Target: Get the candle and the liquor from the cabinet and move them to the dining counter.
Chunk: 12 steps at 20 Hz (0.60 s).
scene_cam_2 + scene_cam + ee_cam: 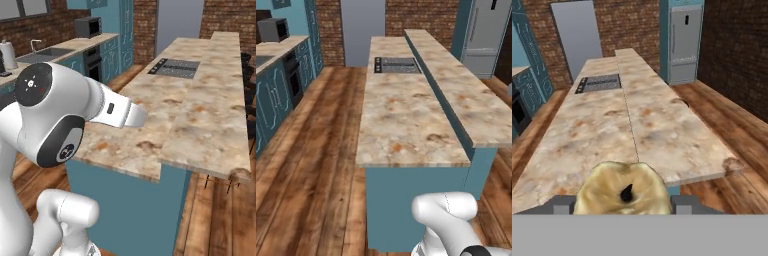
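Note:
The candle [612, 185], a squat gold-tan cylinder with a dark wick, sits between the two grey fingertips [562, 205] of my gripper [623, 206], which is shut on it. In the hand view it hangs just above the near end of the dining counter [597, 130], the long island with a beige, orange-mottled marble top [406, 115] [200, 115]. My white arm reaches over the counter's near left corner in the right base view. The liquor and the cabinet are out of view.
A black cooktop [397, 65] is set into the far part of the island, and a raised marble tier [466, 90] runs along its right side. A steel fridge [684, 42] stands beyond. A sink counter [50, 52] and microwave [273, 30] line the left wall.

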Motion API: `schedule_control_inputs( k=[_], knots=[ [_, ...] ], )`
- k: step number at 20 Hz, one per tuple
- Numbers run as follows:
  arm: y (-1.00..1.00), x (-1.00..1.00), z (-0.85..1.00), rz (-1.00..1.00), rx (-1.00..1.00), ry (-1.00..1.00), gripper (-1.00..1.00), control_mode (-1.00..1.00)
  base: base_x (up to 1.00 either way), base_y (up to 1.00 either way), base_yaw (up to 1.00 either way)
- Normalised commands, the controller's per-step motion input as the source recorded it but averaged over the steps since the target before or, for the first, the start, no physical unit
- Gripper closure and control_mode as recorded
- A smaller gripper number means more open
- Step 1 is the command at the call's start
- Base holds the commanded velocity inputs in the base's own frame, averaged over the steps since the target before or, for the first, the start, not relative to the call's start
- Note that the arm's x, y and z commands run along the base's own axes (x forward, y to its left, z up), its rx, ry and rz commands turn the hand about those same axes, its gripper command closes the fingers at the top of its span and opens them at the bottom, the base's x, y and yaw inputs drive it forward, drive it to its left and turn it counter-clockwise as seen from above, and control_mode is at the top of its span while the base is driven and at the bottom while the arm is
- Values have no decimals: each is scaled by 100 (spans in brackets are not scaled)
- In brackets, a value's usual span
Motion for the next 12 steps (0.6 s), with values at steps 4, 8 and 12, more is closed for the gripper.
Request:
schedule_control_inputs(
  k=[4,8,12],
  knots=[
    [0,0,0,0,0,0,100,100,-6,-49,-1],
    [0,0,0,0,0,0,100,100,0,-44,8],
    [0,0,0,0,0,0,100,100,-3,-49,13]
  ],
)
